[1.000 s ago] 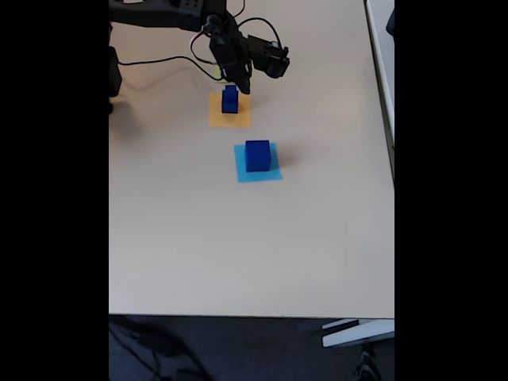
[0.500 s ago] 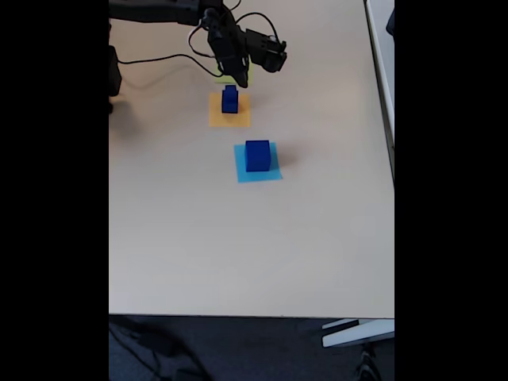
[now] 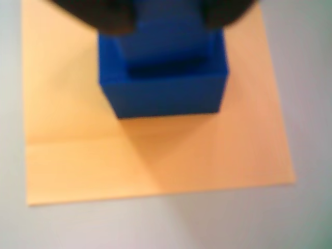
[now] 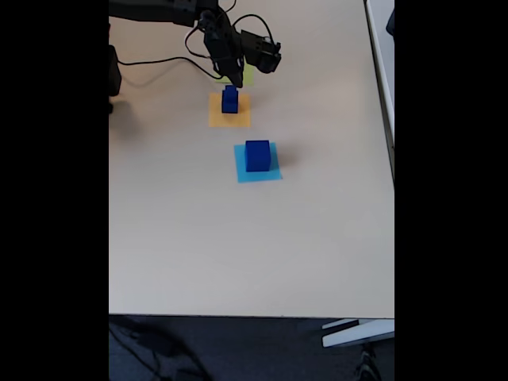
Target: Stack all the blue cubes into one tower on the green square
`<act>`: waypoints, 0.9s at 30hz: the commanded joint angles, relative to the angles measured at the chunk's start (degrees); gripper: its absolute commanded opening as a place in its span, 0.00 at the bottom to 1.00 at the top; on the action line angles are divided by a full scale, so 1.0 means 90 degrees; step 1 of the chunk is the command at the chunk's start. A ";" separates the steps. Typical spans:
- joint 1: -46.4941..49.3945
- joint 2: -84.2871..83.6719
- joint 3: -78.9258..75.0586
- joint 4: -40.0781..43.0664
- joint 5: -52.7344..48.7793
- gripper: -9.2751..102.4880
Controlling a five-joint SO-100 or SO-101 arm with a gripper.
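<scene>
Cubes are sitting off target: a small cube (image 3: pixel 163 39) on a bigger cube (image 3: pixel 165 88) on the orange square (image 4: pixel 229 110), another cube (image 4: pixel 257 155) on the blue square. I'm hovering the jaws above that stack, toward the green square (image 4: pixel 247 75); their spread I cannot tell.

The bench (image 4: pixel 238 246) was a pale beige, smooth-topped rectangular surface, its near edge visible in the fixed view above dark flooring. Three flat paper squares lay directly on it in a rough line. A light yellow-green paper square (image 4: pixel 248 75) lay farthest back, largely covered by the arm. An orange paper square (image 4: pixel 216 117) lay just in front of it; the wrist view showed it (image 3: pixel 155 166) creased across its width. A light blue paper square (image 4: pixel 274 173) lay nearer the camera, slightly right. A thin black cable (image 4: pixel 159 60) trailed across the bench's far left portion.
</scene>
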 commanded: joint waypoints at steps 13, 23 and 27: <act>0.0049 0.0605 0.0332 -0.0186 0.0078 0.09; 0.0029 0.0615 0.0410 -0.0186 0.0127 0.09; 0.0020 0.0625 0.0439 -0.0186 0.0156 0.09</act>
